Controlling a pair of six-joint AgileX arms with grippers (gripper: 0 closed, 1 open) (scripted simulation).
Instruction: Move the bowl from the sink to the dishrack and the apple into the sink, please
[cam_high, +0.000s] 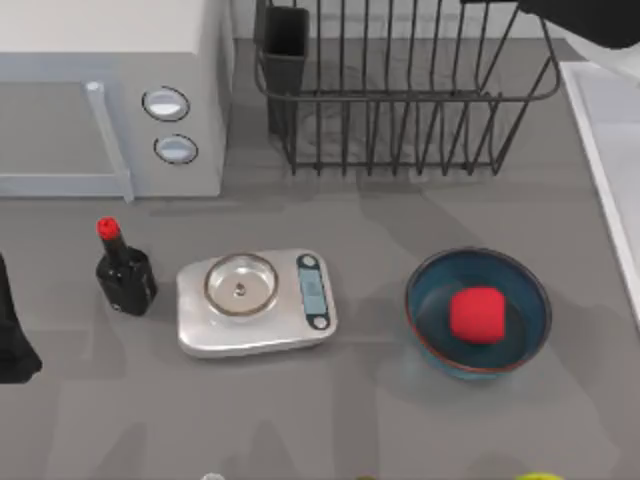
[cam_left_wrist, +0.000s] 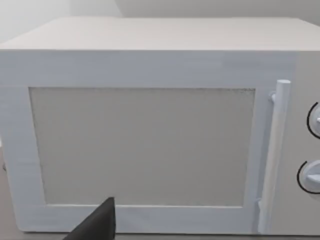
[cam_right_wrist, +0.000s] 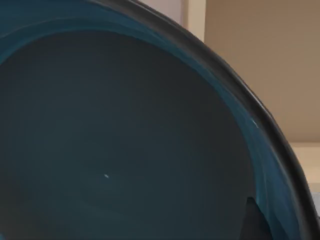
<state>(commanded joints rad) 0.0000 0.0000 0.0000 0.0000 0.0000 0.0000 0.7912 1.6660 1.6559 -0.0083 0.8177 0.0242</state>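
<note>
R arm (cam_high: 590, 18) is up at the far right corner of the table, between the dishrack (cam_high: 400, 90) and the sink (cam_high: 612, 130). In its wrist view the bowl (cam_right_wrist: 125, 140) sits right up against the lens: teal inside, dark rim, wall behind it. I read that as lifted and tipped on edge, not resting in the basin. One finger of the right gripper (cam_right_wrist: 254, 222) pokes down inside the wall near the rim, so the jaws look pinched over the rim. That suits a thin-walled bowl and leaves the body free to slot between the rack's upright bars. I'd say we're mid-carry, sink to rack, with the placing not yet done.

The apple (cam_high: 475, 313) sits dead centre in the second bowl (cam_high: 414, 318), near right on the table and just left of the sink's raised rim. It's cradled there, so it won't roll. Whoever fetches it has to reach down past that bowl's wall, and a blocky little lump should pinch easily. It's a short hop right into the sink, and the R arm is the closer one, prob. after it lets go at the rack.

L arm (cam_high: 12, 340) is parked at the near left edge. The left gripper (cam_left_wrist: 97, 225) faces the microwave (cam_left_wrist: 150, 140) door, and I can't tell if it's open or closed. The scale (cam_high: 255, 302) and bottle (cam_high: 124, 270) stand near left, well out of the carry path.

Watch-out: the rack's cutlery cup is at the far left corner, so aim for the open bars to its right.
</note>
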